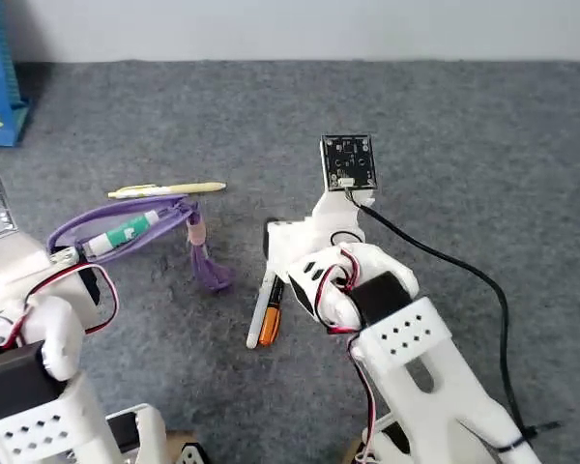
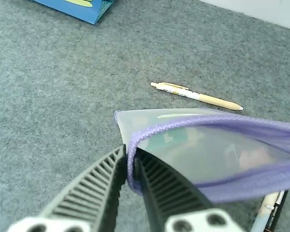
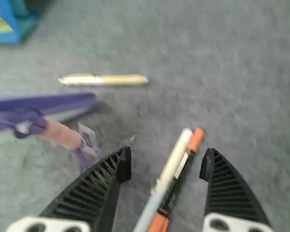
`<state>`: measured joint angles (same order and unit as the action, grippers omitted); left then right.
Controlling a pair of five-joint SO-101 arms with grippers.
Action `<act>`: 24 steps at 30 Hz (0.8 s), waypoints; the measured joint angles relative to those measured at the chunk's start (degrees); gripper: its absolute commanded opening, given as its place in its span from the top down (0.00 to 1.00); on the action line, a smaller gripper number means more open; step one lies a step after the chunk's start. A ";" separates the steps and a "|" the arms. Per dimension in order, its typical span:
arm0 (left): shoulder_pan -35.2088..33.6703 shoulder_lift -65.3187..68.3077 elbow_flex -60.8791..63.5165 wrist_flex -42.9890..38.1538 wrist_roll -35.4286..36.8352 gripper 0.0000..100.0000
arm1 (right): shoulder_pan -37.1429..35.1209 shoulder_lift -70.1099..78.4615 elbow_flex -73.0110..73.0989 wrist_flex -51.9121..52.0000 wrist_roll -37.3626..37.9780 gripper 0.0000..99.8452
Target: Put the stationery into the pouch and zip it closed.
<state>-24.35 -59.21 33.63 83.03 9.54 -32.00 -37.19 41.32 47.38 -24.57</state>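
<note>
Pouch (image 1: 126,232): purple, left on the table, left hand (image 2: 129,153) clamped on its zip edge. Right hand (image 3: 166,159): spread apart astride two markers (image 1: 266,309) at centre; yellow pen (image 1: 169,190) lies beyond the pouch. Step, by judgement: loading; next calls for a clean pinch, then carrying to the pouch mouth.

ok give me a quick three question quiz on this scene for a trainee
1. True or false: the left hand is shut on the edge of the pouch.
2. How many pens lie inside the open right hand? A one, B two, C three.
3. Fill in: the yellow pen lies ___ the pouch.
Key: 1 true; 2 B; 3 outside.
</note>
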 measured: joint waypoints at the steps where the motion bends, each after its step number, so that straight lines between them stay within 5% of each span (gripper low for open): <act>1: 0.00 0.00 0.00 0.00 0.00 0.99 | 0.18 1.41 0.00 0.62 -0.09 0.77; 12: 0.00 0.00 0.00 0.00 0.00 0.99 | 0.44 26.90 -1.14 -10.11 -0.26 0.77; 24: 0.00 0.00 0.62 -0.44 0.00 0.99 | 0.62 51.52 -20.75 -6.15 -2.37 0.77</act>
<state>-24.35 -59.21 34.24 82.59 9.54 -31.38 14.33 20.57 41.23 -26.95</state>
